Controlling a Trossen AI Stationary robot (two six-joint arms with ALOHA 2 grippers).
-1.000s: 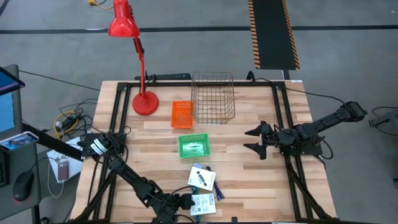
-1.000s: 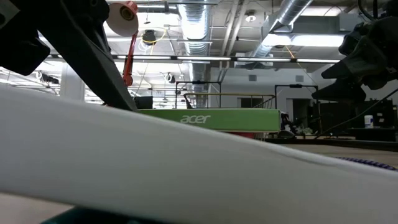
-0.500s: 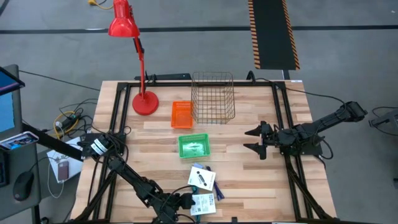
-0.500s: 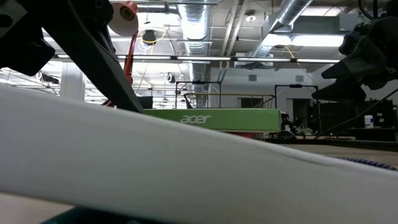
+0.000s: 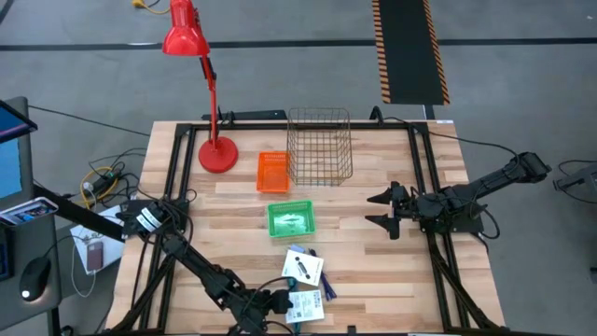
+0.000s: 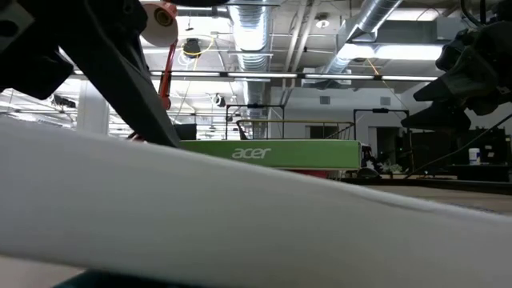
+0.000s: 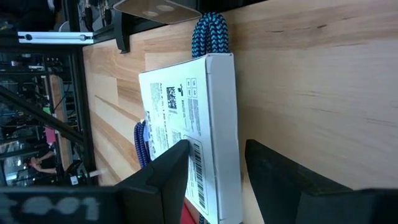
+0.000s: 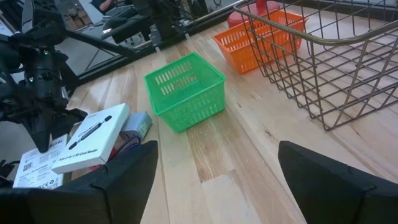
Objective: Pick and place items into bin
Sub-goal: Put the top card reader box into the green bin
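A white card pack [image 6: 240, 216] blocks the low view.

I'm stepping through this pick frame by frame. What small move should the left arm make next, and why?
Probably close the left gripper. In the left wrist view its open fingers straddle the edge of the white box at the table's near edge, and nothing is gripped yet. Closing comes before any lift toward the bins. The right gripper waits open over the table's right side.
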